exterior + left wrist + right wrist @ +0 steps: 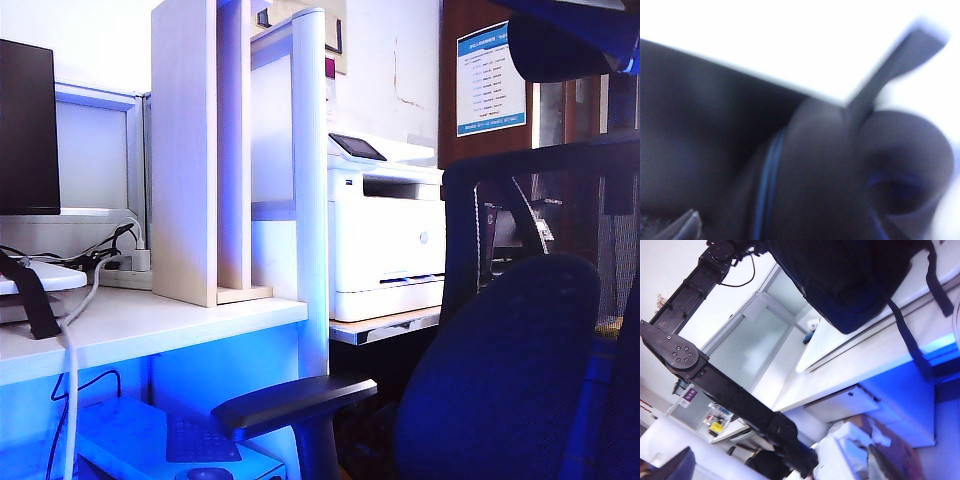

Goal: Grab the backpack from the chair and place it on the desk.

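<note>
backpack (pixel 850 280): one, on desk (pixel 875 347) | chair (pixel 520 360): one | both end effectors (left (pixel 682 227), right (pixel 775 467)): spread

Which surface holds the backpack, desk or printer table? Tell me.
The white desk: the backpack lies on it, strap over the edge, left tool close against it, right tool open, apart. The table bears only a printer.

No wording can be read anywhere. In the exterior view, a blue-and-white notice (pixel 491 78) hangs on the brown wall panel above the white printer (pixel 385 235), but its lines of print are too small to make out; the printer's front carries a small round emblem, also unreadable. In the right wrist view, a purple label (pixel 690 395) on the far wall is too blurred.
</note>
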Robot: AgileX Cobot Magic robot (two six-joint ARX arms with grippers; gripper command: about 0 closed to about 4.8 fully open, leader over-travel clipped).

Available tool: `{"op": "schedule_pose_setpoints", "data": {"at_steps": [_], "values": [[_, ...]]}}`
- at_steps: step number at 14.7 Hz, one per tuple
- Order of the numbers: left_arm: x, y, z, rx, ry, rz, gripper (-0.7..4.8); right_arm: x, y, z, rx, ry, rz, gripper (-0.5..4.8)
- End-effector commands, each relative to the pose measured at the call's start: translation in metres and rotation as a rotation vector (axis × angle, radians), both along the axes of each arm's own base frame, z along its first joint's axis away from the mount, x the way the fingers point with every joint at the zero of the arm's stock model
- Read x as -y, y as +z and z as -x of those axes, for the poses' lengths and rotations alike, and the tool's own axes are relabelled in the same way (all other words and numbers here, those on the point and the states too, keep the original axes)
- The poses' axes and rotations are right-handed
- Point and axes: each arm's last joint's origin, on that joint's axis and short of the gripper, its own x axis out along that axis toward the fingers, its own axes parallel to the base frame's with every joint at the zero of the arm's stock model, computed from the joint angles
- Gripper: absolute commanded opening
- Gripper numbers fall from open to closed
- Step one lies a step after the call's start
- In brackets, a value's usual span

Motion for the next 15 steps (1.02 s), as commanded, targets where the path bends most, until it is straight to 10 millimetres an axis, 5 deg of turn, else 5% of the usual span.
{"op": "schedule_pose_setpoints", "data": {"at_steps": [1,4,5,6,7,8,10,11,12,13,14,15], "values": [[0.002,0.033,0.041,0.094,0.233,-0.127,4.79,0.000,0.002,0.001,-0.012,0.024,-0.009,4.39],[0.022,0.071,0.079,0.186,0.316,-0.397,4.79,0.000,0.002,0.001,-0.011,0.023,-0.007,4.39],[0.028,0.075,0.082,0.199,0.233,-0.428,4.79,0.000,0.002,0.001,-0.011,0.026,-0.006,4.39],[0.040,0.076,0.083,0.207,-0.069,-0.450,4.79,0.000,0.002,0.001,-0.010,0.025,-0.006,4.39],[0.047,0.075,0.080,0.199,-0.279,-0.458,4.27,0.000,0.002,0.001,-0.002,0.023,-0.004,4.39],[0.068,0.072,0.068,0.180,-0.625,-0.470,2.56,0.000,0.002,0.001,0.004,0.024,-0.003,4.39],[0.098,0.062,0.053,0.094,-0.902,-0.484,2.43,0.000,0.002,0.001,0.011,0.020,-0.003,4.38],[0.119,0.048,0.047,-0.017,-1.080,-0.530,0.55,0.000,0.002,0.000,0.040,0.010,0.004,4.29],[0.153,0.026,0.047,-0.231,-1.108,-0.607,-0.05,0.000,0.002,0.000,0.085,-0.022,0.012,4.24],[0.172,0.016,0.051,-0.379,-1.063,-0.676,-0.05,0.001,0.002,-0.001,0.104,-0.043,0.016,4.05],[0.198,0.006,0.069,-0.514,-1.094,-0.730,-0.05,0.001,0.002,-0.002,0.153,-0.076,0.028,3.06],[0.207,0.006,0.090,-0.445,-1.181,-0.677,-0.05,0.002,0.002,-0.003,0.182,-0.106,0.036,2.99]]}}
